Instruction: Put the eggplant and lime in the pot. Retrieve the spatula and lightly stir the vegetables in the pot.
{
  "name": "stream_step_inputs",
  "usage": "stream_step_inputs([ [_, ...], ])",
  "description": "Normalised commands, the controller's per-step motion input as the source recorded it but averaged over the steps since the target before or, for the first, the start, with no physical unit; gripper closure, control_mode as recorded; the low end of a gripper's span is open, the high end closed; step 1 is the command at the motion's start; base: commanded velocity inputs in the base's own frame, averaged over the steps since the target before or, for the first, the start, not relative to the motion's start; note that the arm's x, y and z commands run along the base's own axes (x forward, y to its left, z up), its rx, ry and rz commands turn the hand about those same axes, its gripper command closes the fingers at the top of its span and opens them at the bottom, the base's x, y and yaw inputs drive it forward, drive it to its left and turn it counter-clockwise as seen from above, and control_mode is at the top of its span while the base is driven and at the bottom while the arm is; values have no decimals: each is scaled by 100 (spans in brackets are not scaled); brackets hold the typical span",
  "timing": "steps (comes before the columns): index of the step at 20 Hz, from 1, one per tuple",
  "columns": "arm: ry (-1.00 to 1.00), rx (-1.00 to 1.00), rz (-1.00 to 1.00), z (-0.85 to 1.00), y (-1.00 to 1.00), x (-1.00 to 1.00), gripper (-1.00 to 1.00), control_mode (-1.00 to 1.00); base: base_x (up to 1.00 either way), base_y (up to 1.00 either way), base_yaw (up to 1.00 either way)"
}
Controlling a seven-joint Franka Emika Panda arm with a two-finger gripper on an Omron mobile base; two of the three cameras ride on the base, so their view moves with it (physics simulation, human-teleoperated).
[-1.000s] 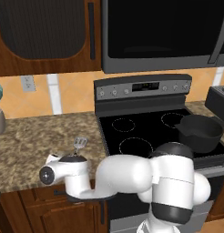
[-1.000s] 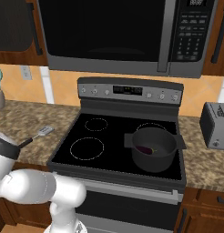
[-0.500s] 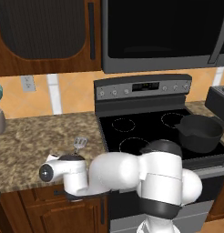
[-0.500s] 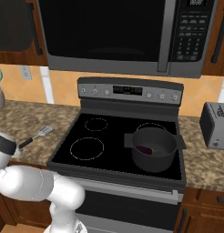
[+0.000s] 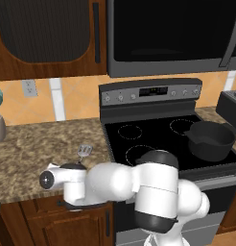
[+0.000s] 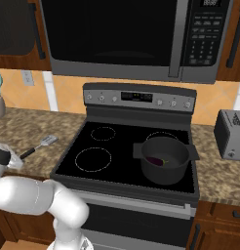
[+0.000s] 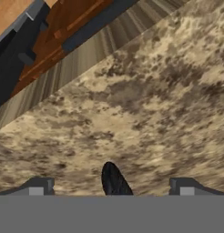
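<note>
- Black glass makes up the stove top (image 6: 117, 161), flat and glossy with thin white burner rings; it is the landmark here, with speckled brown granite counter (image 5: 33, 149) running off to its left and a grey toaster (image 6: 230, 134) on the counter to its right.
- White, rounded arm shells bend low in front of the stove's left corner, the hand reaching out over the counter left of the stove, presumably lowered there to fetch the spatula.
- Dark grey, round and deep-sided, the pot (image 6: 163, 158) sits on the stove's front right burner, its short handles sticking out sideways; a sensible spot for stirring.
- Glossy dark purple, the eggplant (image 6: 156, 159) lies inside the pot on its floor. I cannot make out the lime in the pot from these views.
- Silver and slotted at the head, thin and black at the handle, the spatula (image 6: 38, 146) lies flat on the granite just left of the stove, head pointing toward the stove's back. In the hand view a dark rounded tip, likely the handle end (image 7: 114, 180), rises between the fingertips.
- Small dark fingertips of the gripper (image 7: 110, 187) stand wide apart, holding nothing, straddling that handle end above the mottled stone; closing on so thin a handle will need a centred, low approach.
</note>
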Motion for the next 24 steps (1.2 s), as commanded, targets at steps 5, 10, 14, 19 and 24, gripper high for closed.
stream_step_inputs([
  [5,0,-4,0,-23,23,4,-100,-100,0,0,0],
  [10,0,-6,0,-14,8,3,-100,-100,0,0,0],
  [14,-1,-4,0,0,-3,0,-100,-100,0,0,0],
  [19,-6,-7,0,1,-31,0,-100,-100,0,0,0],
  [24,-7,-4,0,1,-25,12,-100,-100,0,0,0],
])
